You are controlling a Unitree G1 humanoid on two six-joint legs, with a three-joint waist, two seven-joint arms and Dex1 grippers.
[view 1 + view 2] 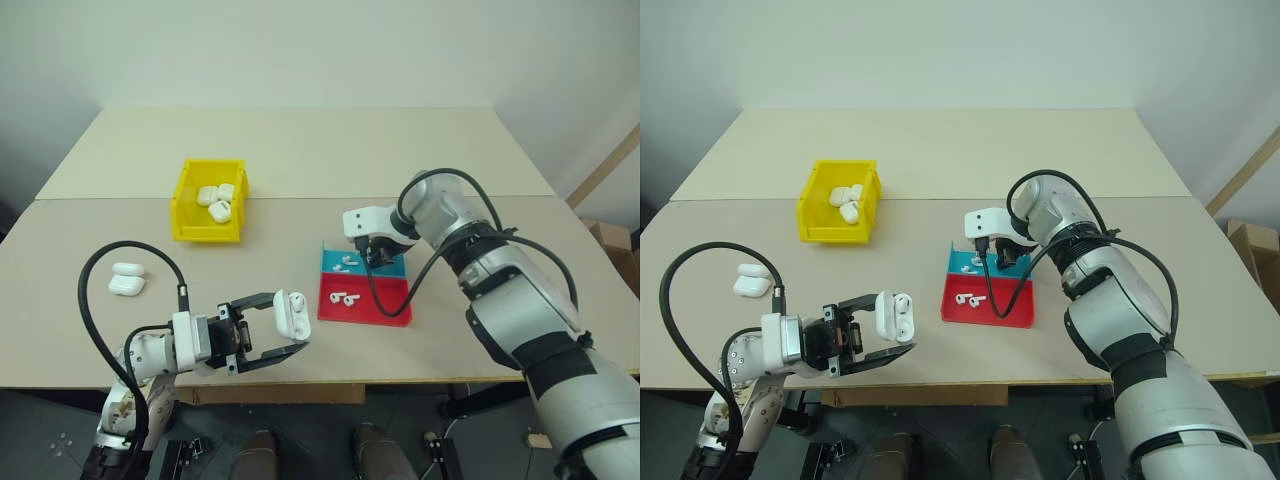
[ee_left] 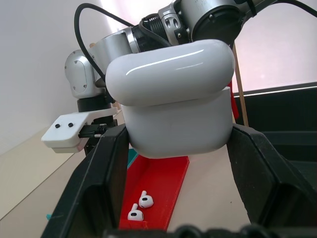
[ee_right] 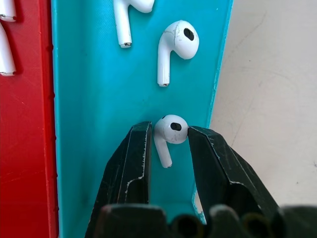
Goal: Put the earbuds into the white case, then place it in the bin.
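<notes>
My left gripper [image 1: 292, 326] is shut on a white case [image 1: 291, 311], held up above the table's front edge; the case [image 2: 171, 99] sits between both black fingers. Over the blue half of the tray [image 1: 333, 256], my right gripper [image 1: 375, 262] points steeply down. Its fingertips [image 3: 141, 144] stand on both sides of one earbud [image 3: 171, 130] lying near the blue compartment's rim. Two more earbuds [image 3: 176, 42] lie further along the blue floor. A pair of earbuds [image 1: 345, 297] rests in the red half. The yellow bin [image 1: 183, 205] stands at the left with several white cases inside.
One loose white case lies on the table at the left, near my left arm's cable. The red half of the tray [image 1: 385, 308] is next to the table's front edge. A seam runs across the table behind the bin.
</notes>
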